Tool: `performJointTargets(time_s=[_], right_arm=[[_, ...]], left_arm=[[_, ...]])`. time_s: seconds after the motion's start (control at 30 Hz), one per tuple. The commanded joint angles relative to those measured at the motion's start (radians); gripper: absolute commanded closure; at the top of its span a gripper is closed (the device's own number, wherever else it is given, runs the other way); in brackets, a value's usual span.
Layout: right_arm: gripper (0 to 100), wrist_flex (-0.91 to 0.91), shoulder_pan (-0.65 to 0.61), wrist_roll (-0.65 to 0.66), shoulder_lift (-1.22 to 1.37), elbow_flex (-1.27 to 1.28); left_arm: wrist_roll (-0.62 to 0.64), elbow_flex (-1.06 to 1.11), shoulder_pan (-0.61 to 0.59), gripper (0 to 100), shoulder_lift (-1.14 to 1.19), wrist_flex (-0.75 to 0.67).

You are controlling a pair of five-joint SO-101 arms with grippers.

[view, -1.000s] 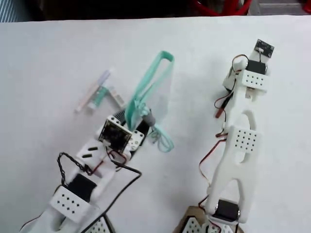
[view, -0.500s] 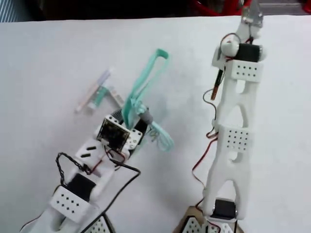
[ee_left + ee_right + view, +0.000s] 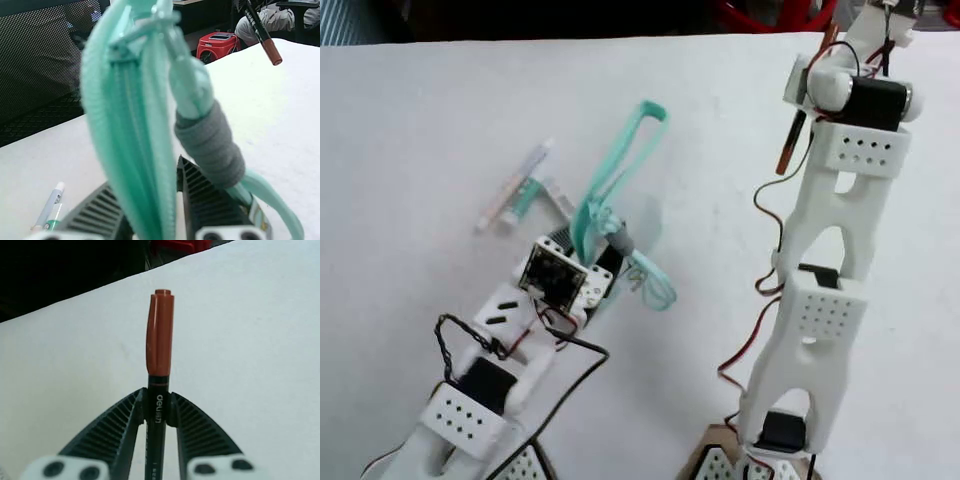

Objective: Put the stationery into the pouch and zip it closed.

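Standing at white table [image 3: 410,120]: two arms. Left gripper [image 3: 150,197] pinching teal pouch [image 3: 125,115] by zipper edge, pouch extending ahead of jaws. Right gripper [image 3: 156,407] clamped on pen [image 3: 160,335], brown cap ahead of jaws. Loose stationery [image 3: 520,195] on table near left gripper, outside pouch.

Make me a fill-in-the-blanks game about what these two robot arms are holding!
1. The fingers of the left gripper pinch the green ____.
2. The fingers of the right gripper pinch a ____ with a reddish-brown cap.
3. The other stationery lies on the white ____.

Missing words: pouch, pen, table.
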Motion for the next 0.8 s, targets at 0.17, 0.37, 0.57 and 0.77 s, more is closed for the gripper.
performJointTargets(time_s=[0.17,0.37,0.57,0.77], right_arm=[[98.1,0.001,-0.122,0.014,-0.460,0.345],[98.1,-0.056,-0.271,0.014,-0.691,0.367],[98.1,-0.232,-0.440,0.080,-0.832,0.377],[98.1,-0.292,-0.556,0.146,-0.792,0.377]], left_arm=[[-0.009,-0.034,-0.008,89,-0.013,-0.025],[-0.009,-0.031,-0.004,89,-0.013,-0.023],[-0.009,-0.029,-0.007,89,-0.012,-0.023],[-0.009,-0.029,-0.007,89,-0.012,-0.025]])
